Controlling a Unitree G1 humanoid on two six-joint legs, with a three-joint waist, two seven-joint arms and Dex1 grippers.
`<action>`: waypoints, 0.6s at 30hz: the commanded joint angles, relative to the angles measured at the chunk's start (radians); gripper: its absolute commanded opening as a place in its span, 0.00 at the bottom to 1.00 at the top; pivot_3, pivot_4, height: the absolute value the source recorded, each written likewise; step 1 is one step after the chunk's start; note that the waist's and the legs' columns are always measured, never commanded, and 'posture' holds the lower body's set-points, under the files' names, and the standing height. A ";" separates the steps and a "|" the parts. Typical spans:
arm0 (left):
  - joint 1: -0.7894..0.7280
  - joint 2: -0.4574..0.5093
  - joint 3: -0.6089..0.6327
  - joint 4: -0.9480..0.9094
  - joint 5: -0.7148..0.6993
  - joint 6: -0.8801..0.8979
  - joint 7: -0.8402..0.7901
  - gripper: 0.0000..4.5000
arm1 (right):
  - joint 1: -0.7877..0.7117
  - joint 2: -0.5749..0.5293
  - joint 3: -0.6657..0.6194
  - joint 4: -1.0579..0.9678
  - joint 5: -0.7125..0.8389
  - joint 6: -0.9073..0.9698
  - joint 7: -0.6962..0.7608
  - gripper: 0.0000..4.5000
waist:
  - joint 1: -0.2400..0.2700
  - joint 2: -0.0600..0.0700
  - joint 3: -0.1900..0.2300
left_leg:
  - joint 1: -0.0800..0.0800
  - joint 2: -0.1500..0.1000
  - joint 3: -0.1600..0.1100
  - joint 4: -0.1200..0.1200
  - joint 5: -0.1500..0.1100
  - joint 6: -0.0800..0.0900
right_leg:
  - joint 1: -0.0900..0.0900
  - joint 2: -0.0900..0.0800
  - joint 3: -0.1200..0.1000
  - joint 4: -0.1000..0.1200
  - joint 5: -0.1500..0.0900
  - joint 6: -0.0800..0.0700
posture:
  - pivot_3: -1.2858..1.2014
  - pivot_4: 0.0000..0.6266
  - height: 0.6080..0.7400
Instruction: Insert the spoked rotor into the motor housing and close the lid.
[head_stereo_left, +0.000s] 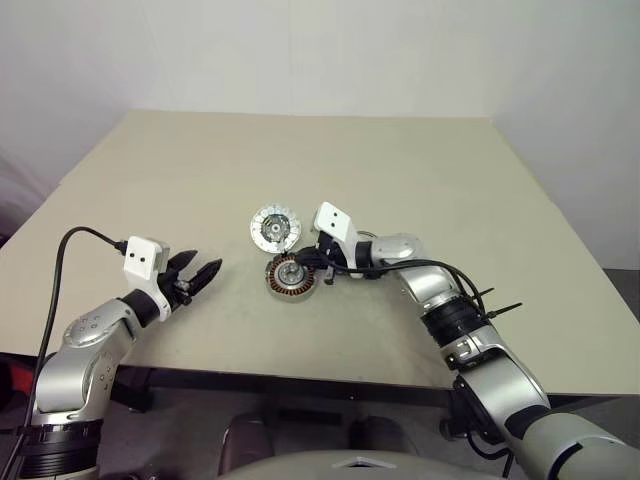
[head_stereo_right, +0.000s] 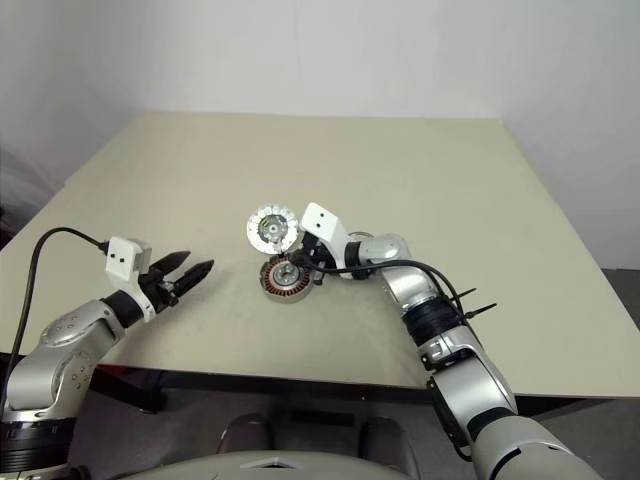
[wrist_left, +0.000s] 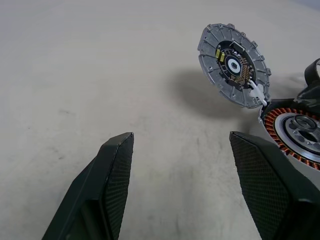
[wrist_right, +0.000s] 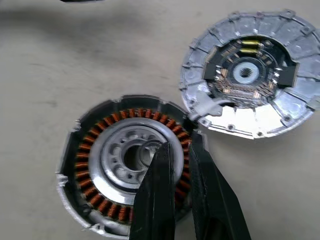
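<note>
Spoked rotor (wrist_right: 131, 159) sits in motor housing (wrist_right: 92, 187); my right gripper (wrist_right: 177, 147) nearly pinched shut over it, left gripper (head_stereo_left: 200, 273) spread; lid (wrist_right: 255, 75) still open.

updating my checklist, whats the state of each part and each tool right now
motor housing: flat on the table, open, copper windings showing
spoked rotor: seated in the housing's centre
lid: swung open beside the housing, joined at one edge, inner face showing
left tool: open, empty, above the table
right tool: nearly shut, tips over the rotor's edge
</note>
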 joint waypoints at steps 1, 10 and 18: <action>-0.014 0.007 0.003 -0.016 0.006 -0.023 0.002 0.72 | -0.033 0.009 -0.007 0.009 -0.011 -0.030 -0.020 0.11 | 0.001 0.000 0.000 | 0.000 0.000 0.000 0.000 0.000 0.000 | 0.000 0.000 0.000 0.000 0.000 0.000 | 0.52 0.00 1.00; -0.019 0.014 0.015 -0.002 0.013 -0.035 0.000 0.72 | -0.019 0.000 0.006 -0.014 -0.047 -0.059 -0.032 0.11 | 0.000 0.000 0.000 | 0.000 0.000 0.000 0.000 0.000 0.000 | 0.000 0.000 0.000 0.001 0.000 0.000 | 0.52 0.00 1.00; -0.029 0.021 0.022 0.016 0.017 -0.046 -0.001 0.72 | -0.002 -0.019 0.009 -0.089 -0.042 -0.051 -0.016 0.11 | 0.000 0.000 0.000 | 0.000 0.000 0.000 0.000 0.000 0.000 | 0.000 0.000 0.000 0.001 0.000 0.000 | 0.52 0.00 1.00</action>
